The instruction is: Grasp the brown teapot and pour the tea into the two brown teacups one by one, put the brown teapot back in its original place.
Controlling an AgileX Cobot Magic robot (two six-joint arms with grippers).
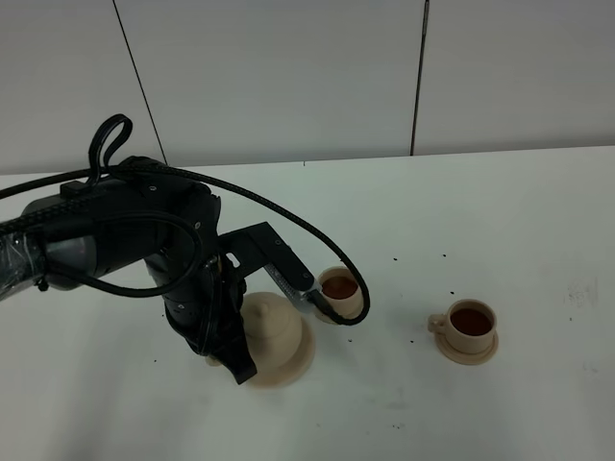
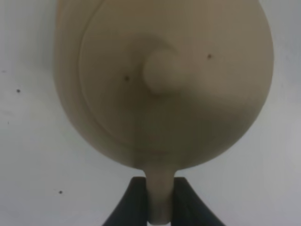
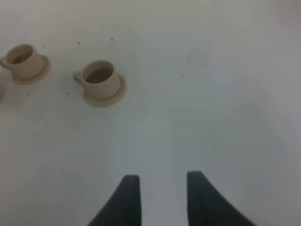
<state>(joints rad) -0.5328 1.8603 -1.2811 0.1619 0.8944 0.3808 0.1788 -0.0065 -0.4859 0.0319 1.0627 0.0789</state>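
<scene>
Brown teapot (image 1: 279, 336) sits low and left of centre in my overhead view, on its wide saucer (image 1: 300, 370), with my left gripper (image 2: 161, 200) clamped on its handle. Both teacups (image 1: 341, 291) (image 1: 469, 325) to its right hold dark tea. My right gripper (image 3: 162, 197) hangs with jaws apart over bare counter (image 1: 500, 211).

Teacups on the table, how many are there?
2. One teacup sits just right of the brown teapot, partly behind the left arm's cable. The other teacup stands alone farther right on its saucer. Both hold dark tea. The arm could hide more.
</scene>
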